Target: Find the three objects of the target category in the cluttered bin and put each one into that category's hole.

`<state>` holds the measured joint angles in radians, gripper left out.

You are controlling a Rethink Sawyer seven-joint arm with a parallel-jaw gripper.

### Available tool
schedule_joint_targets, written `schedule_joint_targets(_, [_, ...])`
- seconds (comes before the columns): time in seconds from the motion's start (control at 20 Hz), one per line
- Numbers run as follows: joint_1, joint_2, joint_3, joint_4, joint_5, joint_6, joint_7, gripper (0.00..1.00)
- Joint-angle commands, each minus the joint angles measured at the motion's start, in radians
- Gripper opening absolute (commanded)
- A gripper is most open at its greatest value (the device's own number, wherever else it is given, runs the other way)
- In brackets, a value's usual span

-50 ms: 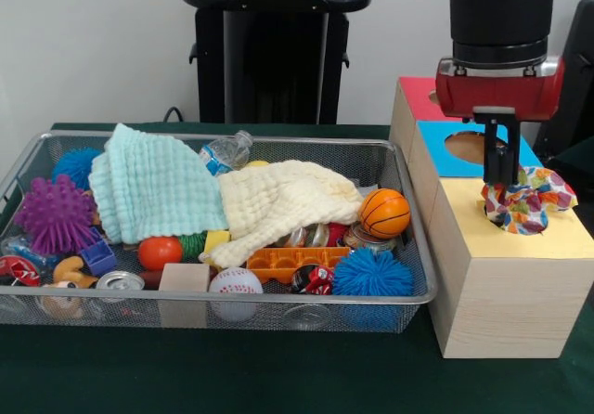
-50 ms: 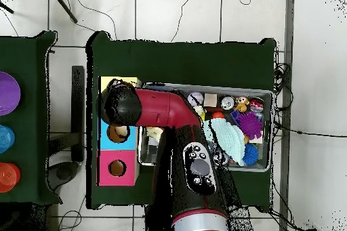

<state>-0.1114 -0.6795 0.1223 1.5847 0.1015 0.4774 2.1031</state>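
- The multicoloured cloth sits bunched in the hole of the yellow section of the wooden box, at about 3 o'clock from the wire bin
- The gripper stands upright over it, its black jaws pinching the cloth's top at the hole
- Behind lie the blue section at 12 o'clock, then the red section
- In the bin: a mint cloth, a cream cloth, a small basketball, a purple spiky ball, a blue fuzzy ball, a baseball, an orange tray
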Motion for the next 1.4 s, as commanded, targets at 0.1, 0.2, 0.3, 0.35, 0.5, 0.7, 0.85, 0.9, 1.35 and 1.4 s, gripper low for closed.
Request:
schedule_joint_targets(0.1, [-0.032,0.04,0.096,0.119,-0.043,-0.072,0.025,0.0])
schedule_joint_targets(0.2, [-0.045,0.044,0.103,0.119,-0.048,-0.078,0.013,0.0])
schedule_joint_targets(0.3, [-0.054,0.048,0.11,0.121,-0.054,-0.089,0.005,0.0])
schedule_joint_targets(0.35, [-0.056,0.05,0.112,0.12,-0.057,-0.092,0.005,0.0])
schedule_joint_targets(0.5, [-0.056,0.06,0.116,0.115,-0.061,-0.101,0.008,0.0])
schedule_joint_targets(0.7, [-0.047,0.079,0.107,0.1,-0.074,-0.118,0.016,0.0])
schedule_joint_targets(0.85, [-0.048,0.089,0.101,0.097,-0.089,-0.154,0.014,0.0])
schedule_joint_targets(0.9, [-0.047,0.093,0.098,0.094,-0.098,-0.17,0.016,0.0])
schedule_joint_targets(1.35, [-0.028,0.123,0.072,0.077,-0.153,-0.303,0.066,0.0])
schedule_joint_targets(1.4, [-0.022,0.121,0.065,0.074,-0.153,-0.299,0.069,0.0])
